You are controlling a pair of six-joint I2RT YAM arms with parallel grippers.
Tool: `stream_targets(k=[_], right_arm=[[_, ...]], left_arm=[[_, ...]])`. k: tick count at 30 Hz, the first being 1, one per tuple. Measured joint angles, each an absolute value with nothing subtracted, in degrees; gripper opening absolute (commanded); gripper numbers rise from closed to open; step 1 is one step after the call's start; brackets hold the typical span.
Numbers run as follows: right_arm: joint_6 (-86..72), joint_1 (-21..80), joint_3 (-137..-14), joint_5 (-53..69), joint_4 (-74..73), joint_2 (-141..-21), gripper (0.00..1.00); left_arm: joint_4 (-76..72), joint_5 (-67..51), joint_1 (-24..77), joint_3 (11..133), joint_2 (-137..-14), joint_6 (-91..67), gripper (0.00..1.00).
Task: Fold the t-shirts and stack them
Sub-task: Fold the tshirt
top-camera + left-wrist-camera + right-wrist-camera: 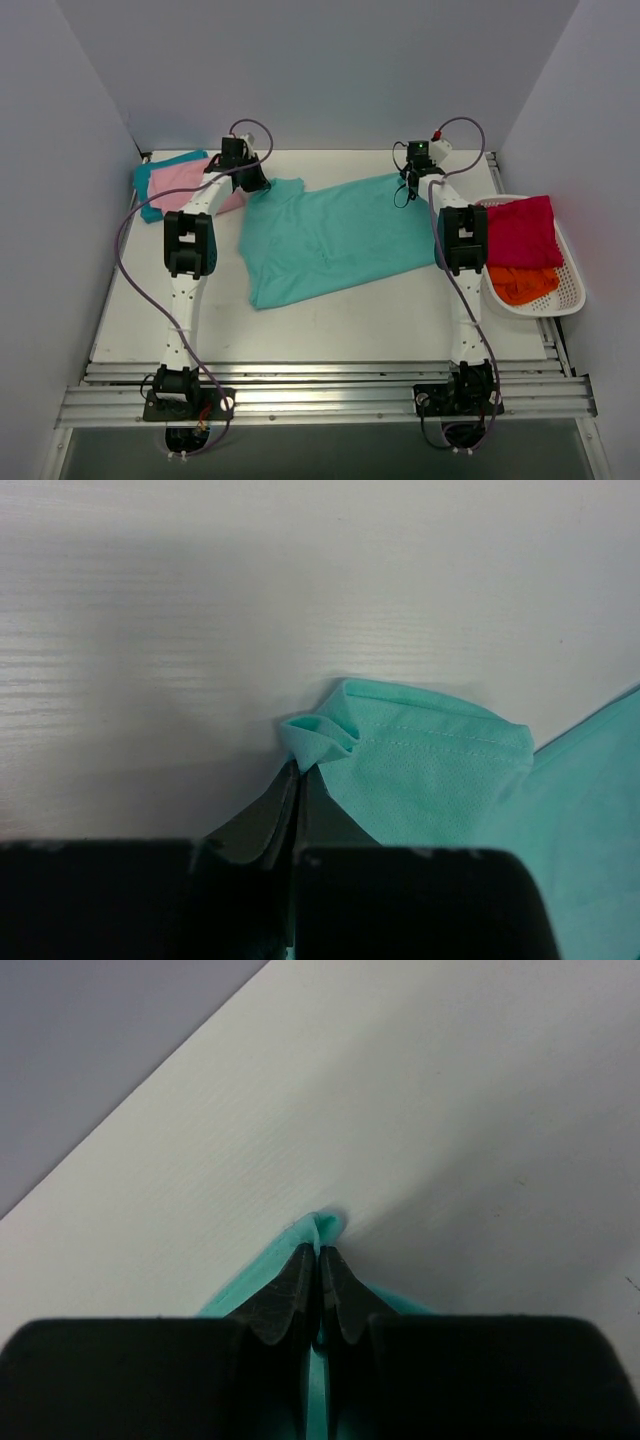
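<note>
Left pincer, right pincer, each clamped on 1 mint tee; 2 stacked tees; 2 tees in 1 basket

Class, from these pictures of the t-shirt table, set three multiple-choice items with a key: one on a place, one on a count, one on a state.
1. Where does the crimson t-shirt lie?
A. in the white basket
B. on the floor
C. draped over an arm

2. How many t-shirts are in the basket?
A. one
B. two
C. four

3. How do the right arm's fingers stand?
A. wide open
B. shut on the mint green t-shirt
C. shut on nothing

Key:
1. A, it lies in the basket at the table's right.
2. B, the crimson one lies over the orange t-shirt.
3. B, the right wrist view shows mint cloth pinched between them.
</note>
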State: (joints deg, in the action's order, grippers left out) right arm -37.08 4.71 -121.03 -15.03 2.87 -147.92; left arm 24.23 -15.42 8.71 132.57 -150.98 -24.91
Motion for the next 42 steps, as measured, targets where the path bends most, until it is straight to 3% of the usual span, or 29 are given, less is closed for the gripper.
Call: stream_targets(k=[24, 42], right_arm=[[-37.23, 4.08, -115.15, -14.61, 2.74, -143.76, 0.0], [-36.27, 4.1, -105.65, -14.52, 2.81, -131.94, 0.0]], left_arm=[[27.59, -9.72, 9.06, 128.77, -141.47, -21.87, 0.02], [26.04, -7.14, 12.14, 110.72, -127.61, -20.56, 0.02]])
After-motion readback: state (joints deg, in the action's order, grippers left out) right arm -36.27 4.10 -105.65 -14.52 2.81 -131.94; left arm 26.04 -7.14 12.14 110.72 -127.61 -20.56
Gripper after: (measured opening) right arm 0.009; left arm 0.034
